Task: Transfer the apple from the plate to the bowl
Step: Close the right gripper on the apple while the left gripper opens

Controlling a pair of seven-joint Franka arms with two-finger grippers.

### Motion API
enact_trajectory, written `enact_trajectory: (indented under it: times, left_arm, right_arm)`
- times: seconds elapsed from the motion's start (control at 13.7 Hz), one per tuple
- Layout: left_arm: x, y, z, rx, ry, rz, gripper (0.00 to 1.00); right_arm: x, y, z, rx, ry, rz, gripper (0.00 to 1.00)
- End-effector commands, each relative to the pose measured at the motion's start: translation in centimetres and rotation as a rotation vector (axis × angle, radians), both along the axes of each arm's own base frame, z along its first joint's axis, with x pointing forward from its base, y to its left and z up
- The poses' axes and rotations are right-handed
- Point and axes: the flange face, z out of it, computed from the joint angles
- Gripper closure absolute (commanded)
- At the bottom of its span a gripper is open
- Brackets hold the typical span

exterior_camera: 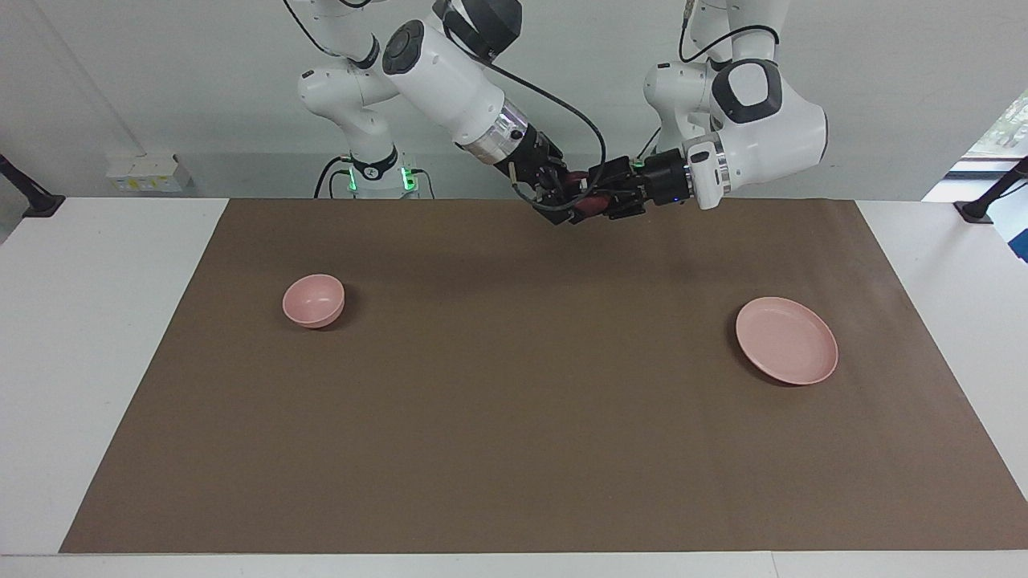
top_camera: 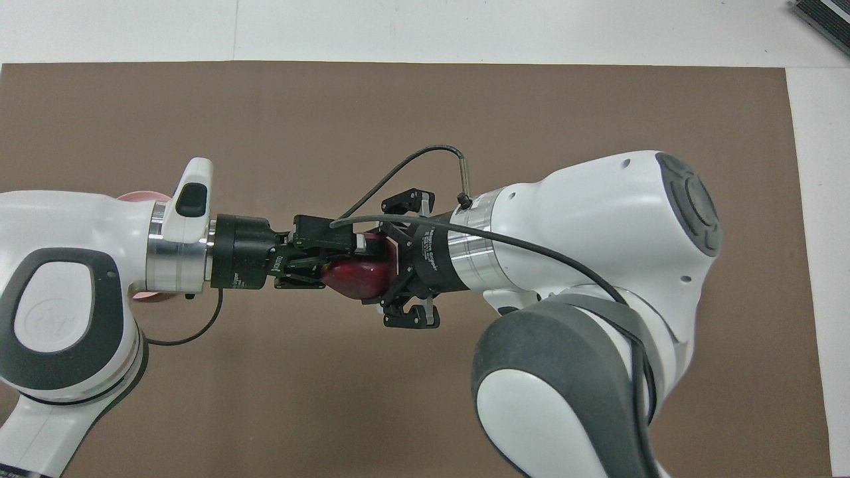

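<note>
Mid-air handover: apple (top_camera: 355,279) held by left gripper (top_camera: 332,255), right gripper (top_camera: 388,265) closing on it; bowl (exterior_camera: 313,300) toward right arm's end.

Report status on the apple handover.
Left gripper shut on apple, mid-air over the mat. Right gripper closing on it too. Bowl and plate empty. Nothing in the way.

You have both arms meeting mid-air over the brown mat's (exterior_camera: 514,417) robot-side edge, left gripper (exterior_camera: 604,201) clamped on the apple (top_camera: 355,279) and right gripper closing on it, blocking passage there. Bowl (exterior_camera: 313,300) sits toward the right arm's end, plate (exterior_camera: 787,339) toward the left arm's; the mat between them lies open.
</note>
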Motion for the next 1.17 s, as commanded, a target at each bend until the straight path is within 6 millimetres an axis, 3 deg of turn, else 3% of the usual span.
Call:
enact_trajectory:
  times: [0.0, 0.07, 0.36, 0.66, 1.09]
  left_arm:
    - [-0.6, -0.2, 0.4, 0.000, 0.008, 0.007, 0.46]
    - [-0.6, -0.1, 0.7, 0.011, -0.005, 0.006, 0.00]
    - [-0.5, -0.1, 1.6, 0.057, -0.019, -0.005, 0.00]
    - [-0.1, 0.2, 4.5, 0.178, -0.028, 0.010, 0.00]
    - [-0.3, 2.1, 7.3, 0.405, -0.069, -0.030, 0.00]
  right_arm:
    - [-0.3, 0.8, 0.3, -0.006, -0.023, 0.031, 1.00]
    - [-0.3, 0.7, 0.3, -0.007, -0.024, 0.031, 1.00]
    - [-0.2, 0.3, 0.5, -0.010, -0.024, 0.036, 1.00]
    - [-0.1, -0.9, 0.7, -0.019, -0.020, 0.064, 1.00]
    - [0.3, -6.2, 2.4, -0.141, -0.110, 0.198, 1.00]
